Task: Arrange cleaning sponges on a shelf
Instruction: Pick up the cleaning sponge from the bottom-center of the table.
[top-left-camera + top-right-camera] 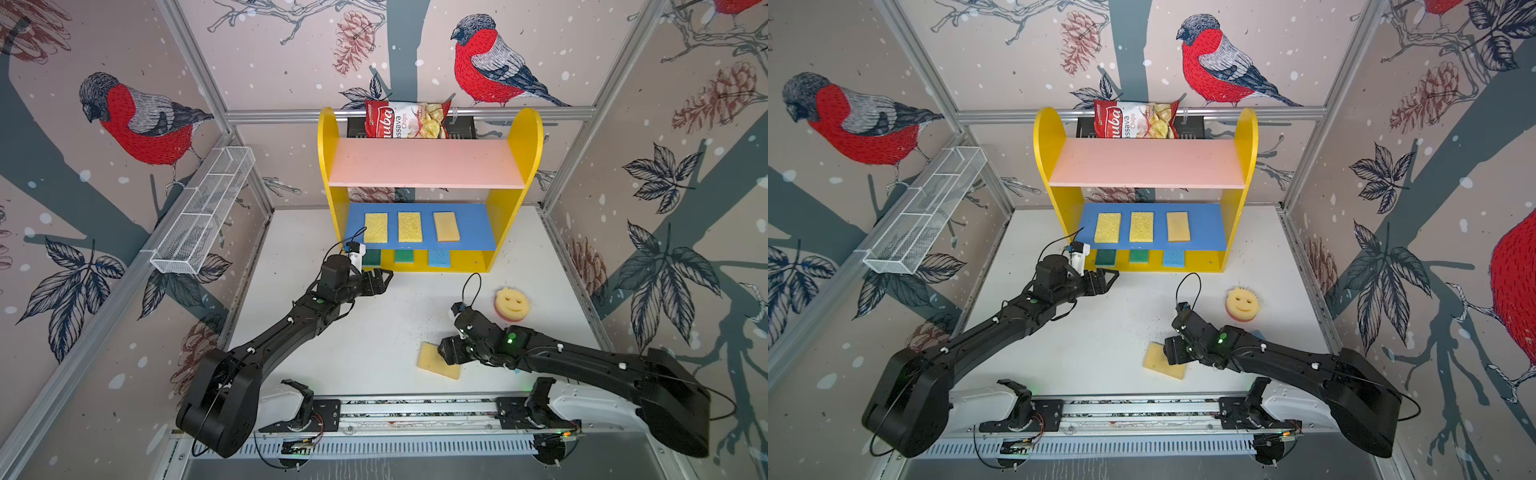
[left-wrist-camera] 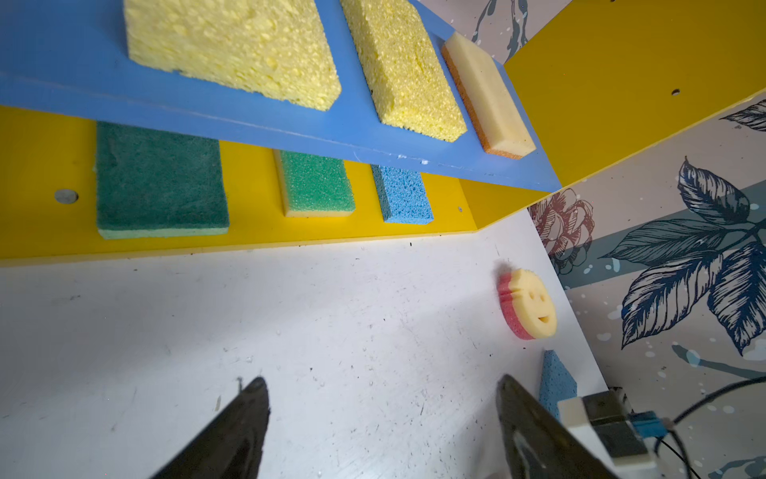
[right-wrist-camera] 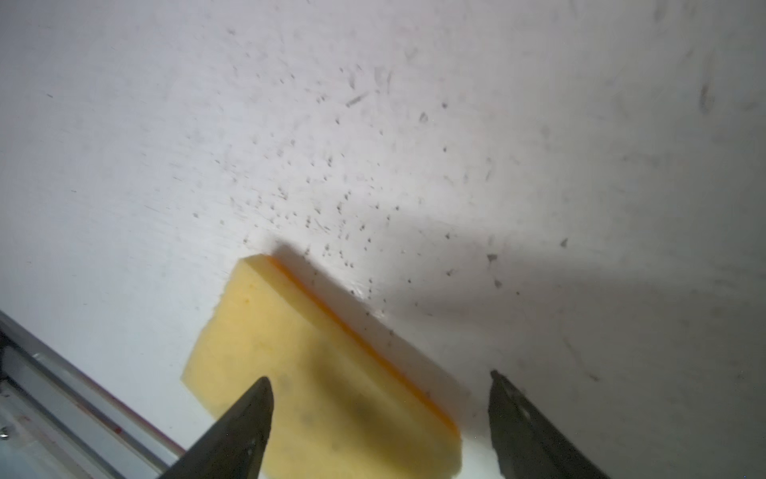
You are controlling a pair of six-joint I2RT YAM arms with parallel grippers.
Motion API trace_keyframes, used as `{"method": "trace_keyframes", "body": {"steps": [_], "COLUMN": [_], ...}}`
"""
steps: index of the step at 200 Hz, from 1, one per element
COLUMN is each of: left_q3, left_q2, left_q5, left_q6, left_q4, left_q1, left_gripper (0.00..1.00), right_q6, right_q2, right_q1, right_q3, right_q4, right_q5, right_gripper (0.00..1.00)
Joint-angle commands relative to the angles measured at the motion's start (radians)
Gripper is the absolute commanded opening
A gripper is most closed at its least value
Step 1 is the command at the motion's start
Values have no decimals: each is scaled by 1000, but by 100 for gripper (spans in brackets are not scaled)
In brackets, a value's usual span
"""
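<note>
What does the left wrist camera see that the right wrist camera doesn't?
Left wrist only: the shelf, three yellowish sponges on its blue board, two green sponges and a blue one on its base, the smiley sponge, a loose blue sponge. Right wrist only: a tan sponge under the open right gripper. Both: the white table; the left gripper is open too.

readable text: one item only | item: red chips bag [image 1: 407, 120] [image 1: 1136, 120], upper middle of both top views, behind the shelf [image 1: 428, 166] | brand: white script on a red patch, "uba" legible, start unclear | product: "assava chips", running sideways, first letter hidden at the pink board's edge | fine print: too small to read
</note>
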State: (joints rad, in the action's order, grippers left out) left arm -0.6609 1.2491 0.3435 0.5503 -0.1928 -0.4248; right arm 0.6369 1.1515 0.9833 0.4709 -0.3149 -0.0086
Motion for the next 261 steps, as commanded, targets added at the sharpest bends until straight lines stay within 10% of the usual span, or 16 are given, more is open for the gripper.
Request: {"method": "trace_keyframes", "body": {"steps": [1, 96, 261], "left_q3": [-10, -10, 78], "left_q2": [-8, -30, -442], "left_q5": [7, -17, -80], "left_q6": [4, 5, 13], "left_q4": [-24, 6, 214], "left_q1": [2, 4, 12], "left_gripper": [85, 85, 90], "right_q6": [19, 50, -231], "right_q2": [42, 150, 355], "right_q1": [6, 11, -36], "right_q3": [-8, 4, 621], "right_q4": [20, 163, 229], "right_q5": [12, -47, -74], "right_gripper": [80, 8, 1]}}
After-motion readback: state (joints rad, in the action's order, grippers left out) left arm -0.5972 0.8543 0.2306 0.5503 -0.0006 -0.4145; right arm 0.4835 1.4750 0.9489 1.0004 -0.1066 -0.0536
